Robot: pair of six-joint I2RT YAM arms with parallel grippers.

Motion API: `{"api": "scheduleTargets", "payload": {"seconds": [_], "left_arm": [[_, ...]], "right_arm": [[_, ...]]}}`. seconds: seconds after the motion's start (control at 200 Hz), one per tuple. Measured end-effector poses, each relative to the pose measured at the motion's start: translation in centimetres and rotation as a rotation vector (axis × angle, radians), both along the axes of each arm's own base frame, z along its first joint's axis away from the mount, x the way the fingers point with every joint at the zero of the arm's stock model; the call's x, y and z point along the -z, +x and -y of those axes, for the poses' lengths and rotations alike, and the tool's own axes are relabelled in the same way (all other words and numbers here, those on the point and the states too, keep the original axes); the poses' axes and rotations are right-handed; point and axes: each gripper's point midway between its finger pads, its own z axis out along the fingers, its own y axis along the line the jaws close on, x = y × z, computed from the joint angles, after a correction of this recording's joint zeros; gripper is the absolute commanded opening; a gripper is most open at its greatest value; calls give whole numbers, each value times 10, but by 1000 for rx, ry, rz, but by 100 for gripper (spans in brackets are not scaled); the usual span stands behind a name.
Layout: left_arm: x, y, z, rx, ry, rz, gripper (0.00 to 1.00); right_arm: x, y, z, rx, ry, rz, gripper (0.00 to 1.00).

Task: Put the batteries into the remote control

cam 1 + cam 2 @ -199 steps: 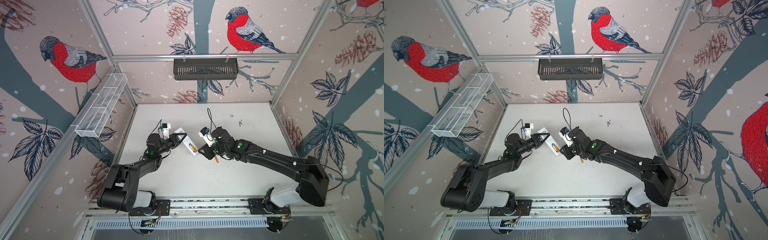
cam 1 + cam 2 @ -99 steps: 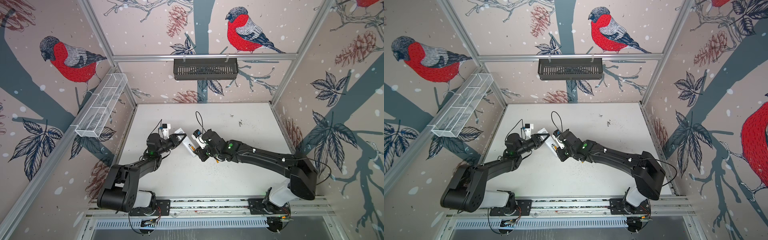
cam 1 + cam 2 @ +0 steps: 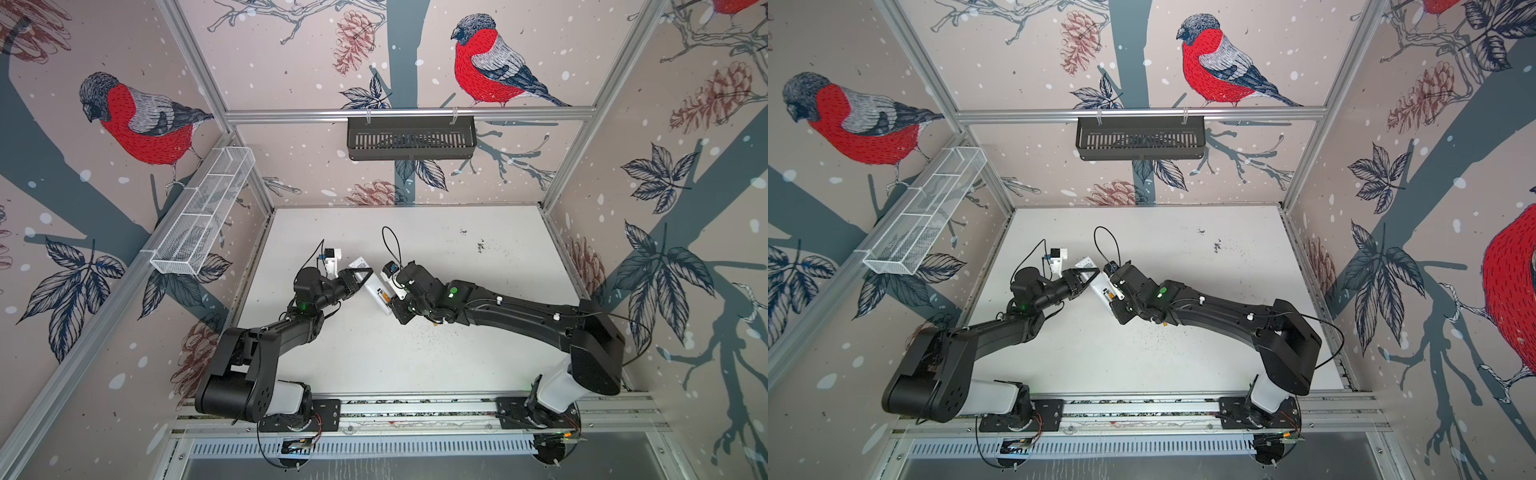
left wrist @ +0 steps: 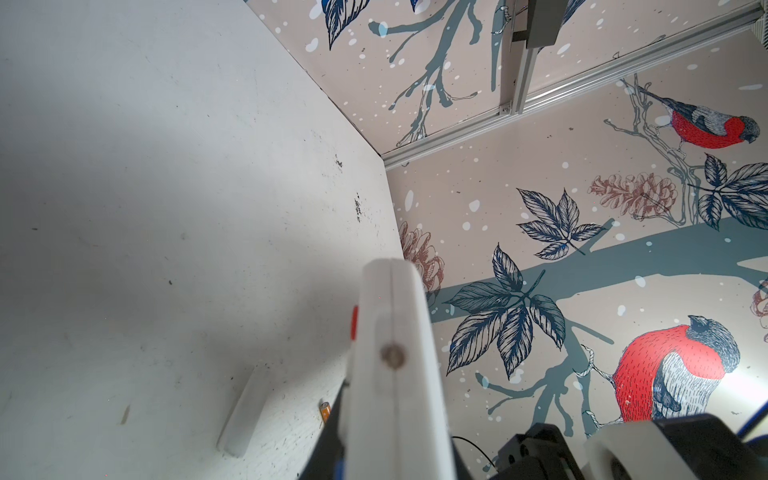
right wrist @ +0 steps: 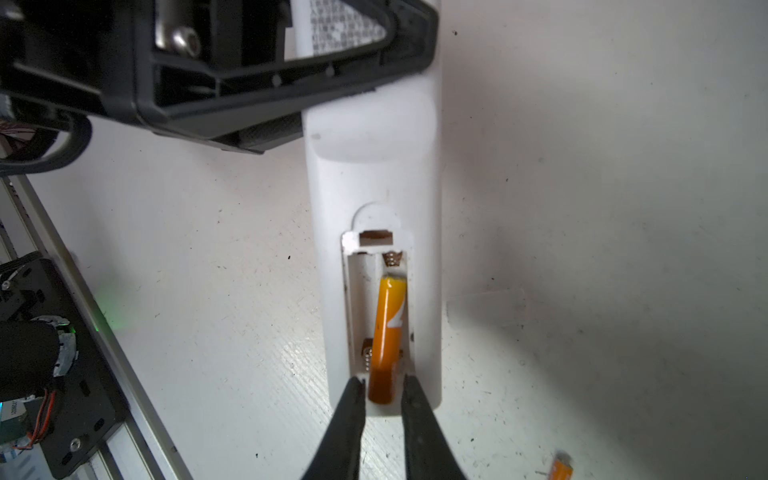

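Observation:
The white remote control (image 3: 375, 288) (image 5: 374, 174) is held back-up above the table, with my left gripper (image 3: 362, 275) shut on its far end. Its battery bay (image 5: 361, 291) is open. One orange battery (image 5: 388, 324) (image 3: 385, 297) lies tilted in the bay, its near end sticking out over the rim. My right gripper (image 5: 380, 384) (image 3: 1113, 308) is closing on that near end, one fingertip on each side. A second battery (image 5: 561, 467) (image 4: 324, 409) (image 3: 1165, 323) lies loose on the table beside the right arm. In the left wrist view the remote (image 4: 395, 353) shows edge-on and hides the jaws.
A white flat cover piece (image 4: 245, 409) lies on the table near the loose battery. A white wire basket (image 3: 203, 216) hangs on the left wall and a black basket (image 3: 411, 137) on the back wall. Dark specks dot the tabletop (image 3: 478, 249).
My right gripper has moved left up to the remote's near end, and its jaws have narrowed around the battery. The left arm and the remote have stayed put.

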Motion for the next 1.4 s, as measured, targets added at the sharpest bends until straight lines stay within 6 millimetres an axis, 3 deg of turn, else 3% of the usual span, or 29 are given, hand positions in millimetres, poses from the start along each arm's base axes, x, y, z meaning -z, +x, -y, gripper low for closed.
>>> {"api": "scheduleTargets", "payload": {"seconds": [0.545, 1.131, 1.401], "left_arm": [[3, 0, 0, -1, -1, -9, 0], [5, 5, -4, -33, 14, 1, 0], [0, 7, -3, -30, 14, 13, 0]], "right_arm": [[7, 4, -4, 10, -33, 5, 16], [16, 23, -10, 57, -83, 19, 12], [6, 28, -1, 74, -62, 26, 15]]}}
